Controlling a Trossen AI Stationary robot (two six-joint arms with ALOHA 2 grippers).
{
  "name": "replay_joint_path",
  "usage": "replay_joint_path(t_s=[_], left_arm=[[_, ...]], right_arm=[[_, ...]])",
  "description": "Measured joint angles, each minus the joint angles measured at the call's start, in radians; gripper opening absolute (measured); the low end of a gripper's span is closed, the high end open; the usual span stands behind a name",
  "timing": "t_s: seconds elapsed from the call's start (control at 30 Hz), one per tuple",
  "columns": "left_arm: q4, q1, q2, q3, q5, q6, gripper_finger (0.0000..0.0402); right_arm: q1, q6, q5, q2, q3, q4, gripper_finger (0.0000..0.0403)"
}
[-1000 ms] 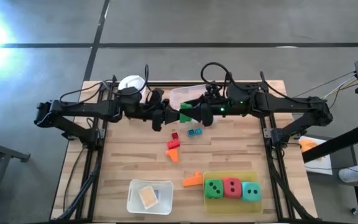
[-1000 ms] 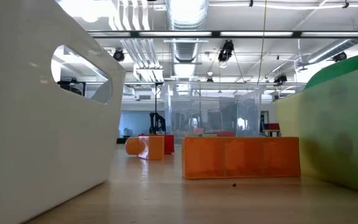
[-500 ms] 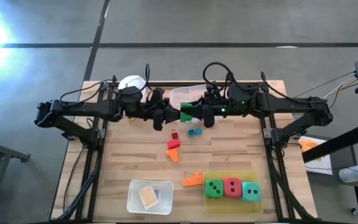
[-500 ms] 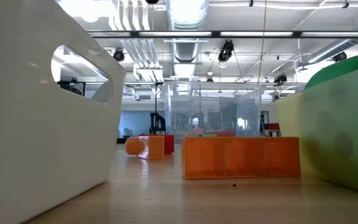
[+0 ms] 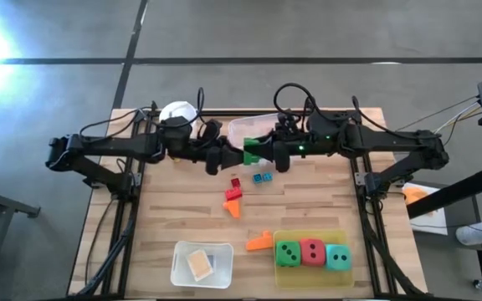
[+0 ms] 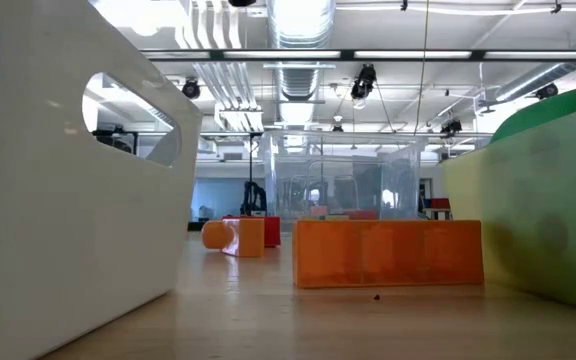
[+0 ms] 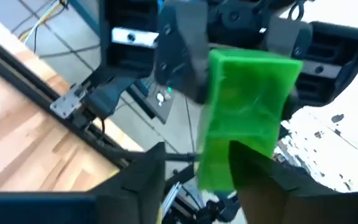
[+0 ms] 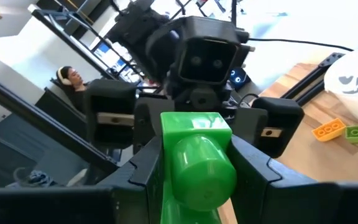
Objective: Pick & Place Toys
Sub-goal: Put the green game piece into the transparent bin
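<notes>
High view is showing both arms meeting over the far middle of the desk, with a bright green block suspended between them, just in front of the clear plastic tub. The right end effector is gripping the green block, its fingers pressing on both sides (the right wrist view is showing a round stud on the block's near end between those dark fingers). The left end effector is sitting at the block's other end with its fingers parted; in the left wrist view the block is standing between them, though whether they are touching it is hard to tell.

On the desk, small red, blue and orange blocks are lying near the middle. Green, red and teal dotted dice are resting in a row on a yellow tray at the near right edge. The white cup is partly hidden behind the left arm.
</notes>
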Motion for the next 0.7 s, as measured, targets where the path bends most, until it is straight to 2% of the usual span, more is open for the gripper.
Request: replay_joint_path(t_s=[0.17, 0.3, 0.47, 0.6, 0.7], left_arm=[[-0.096, 0.0, -0.015, 0.002, 0.011, -0.008, 0.0251], [-0.217, 0.009, -0.028, 0.003, 0.004, -0.058, 0.0283], [-0.404, 0.011, -0.044, -0.002, 0.003, -0.076, 0.0291], [-0.537, 0.012, -0.063, 0.0, -0.015, -0.078, 0.0291], [-0.582, 0.013, -0.069, -0.002, -0.03, -0.078, 0.0291]], right_arm=[[0.001, -0.005, -0.024, -0.017, -0.002, -0.008, 0.0121], [0.0, -0.008, -0.037, -0.033, -0.004, -0.004, 0.0121], [-0.018, -0.018, -0.066, -0.085, 0.004, -0.051, 0.0121], [-0.055, -0.046, -0.069, -0.116, 0.002, -0.168, 0.0121], [-0.09, -0.089, -0.069, -0.132, 0.056, -0.309, 0.0121]])
